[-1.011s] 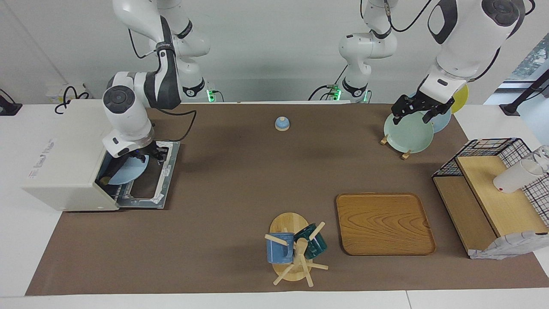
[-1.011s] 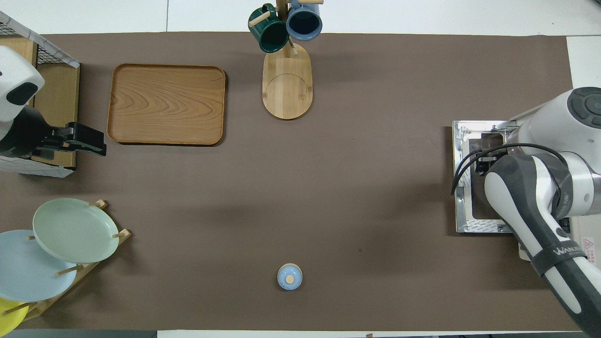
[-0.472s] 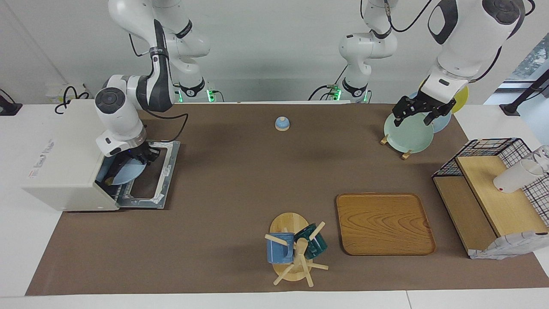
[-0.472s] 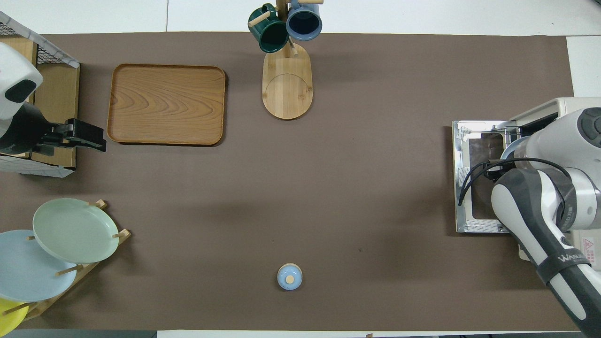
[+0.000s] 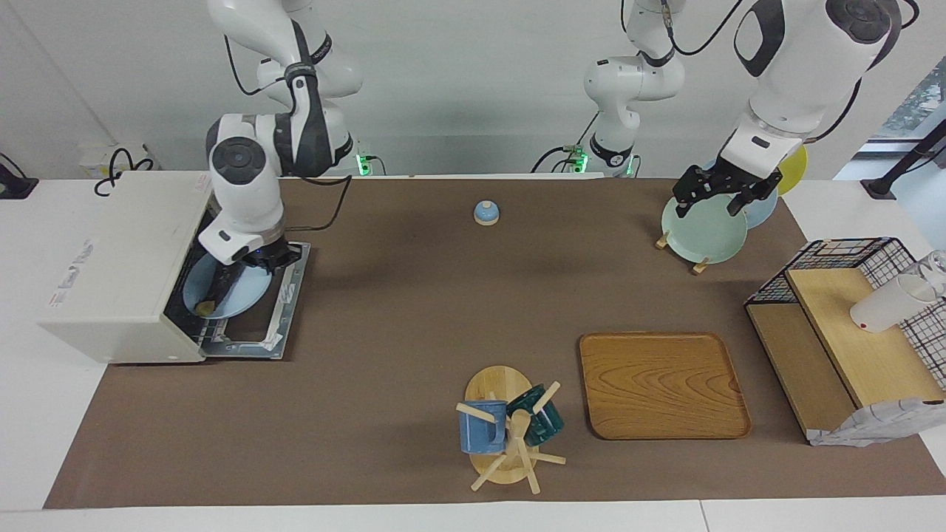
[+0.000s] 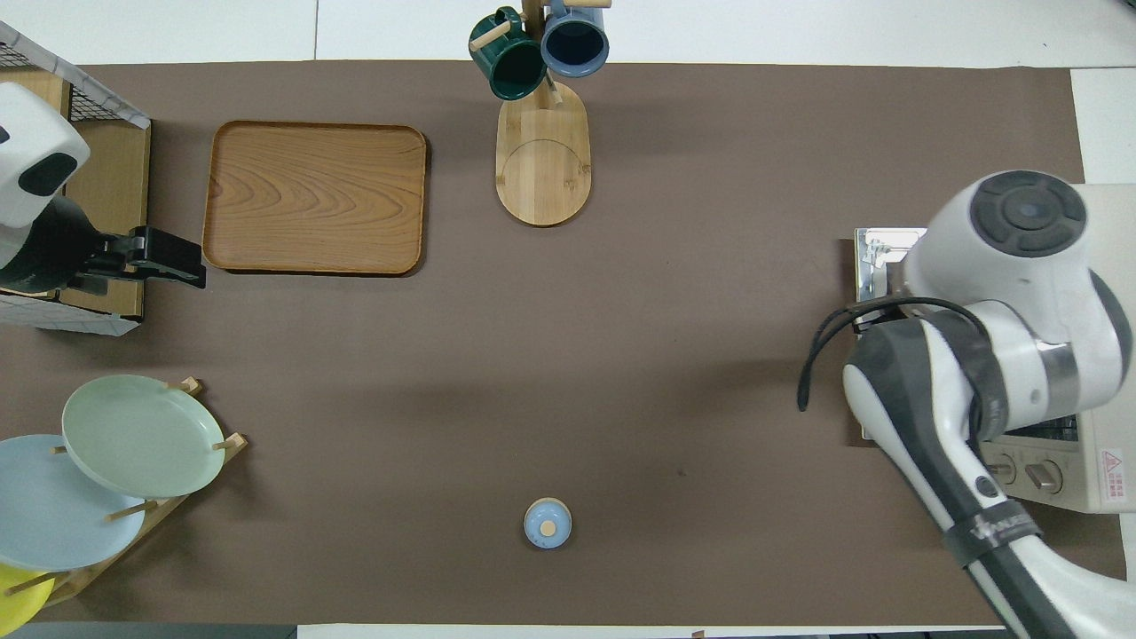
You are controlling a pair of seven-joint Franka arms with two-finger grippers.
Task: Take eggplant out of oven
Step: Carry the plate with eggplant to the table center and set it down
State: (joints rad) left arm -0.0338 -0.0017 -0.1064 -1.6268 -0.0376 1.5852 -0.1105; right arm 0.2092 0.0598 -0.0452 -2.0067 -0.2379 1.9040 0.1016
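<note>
The cream-white oven (image 5: 111,266) stands at the right arm's end of the table, and its glass door (image 5: 259,325) lies dropped open. A light blue plate (image 5: 240,295) sits in the oven mouth, partly over the door. The dark eggplant (image 5: 216,290) lies on the plate with its pale stem tip pointing away from the robots. My right gripper (image 5: 240,272) hangs low over the plate, at the eggplant's nearer end. In the overhead view the right arm hides the plate and eggplant; only the oven (image 6: 1105,479) and a door corner (image 6: 874,257) show. My left gripper (image 5: 718,198) waits raised between the plate rack and the wire shelf.
A rack with a green plate (image 5: 702,233), a blue one and a yellow one stands at the left arm's end. A wooden tray (image 5: 661,384), a mug tree (image 5: 510,428), a small blue lidded pot (image 5: 485,213) and a wire shelf with a white cup (image 5: 887,307) are also on the table.
The right arm's wrist has risen and swung toward the table's middle, but the gripper is still at the oven mouth. More of the blue plate and the eggplant now shows. The left arm has hardly moved.
</note>
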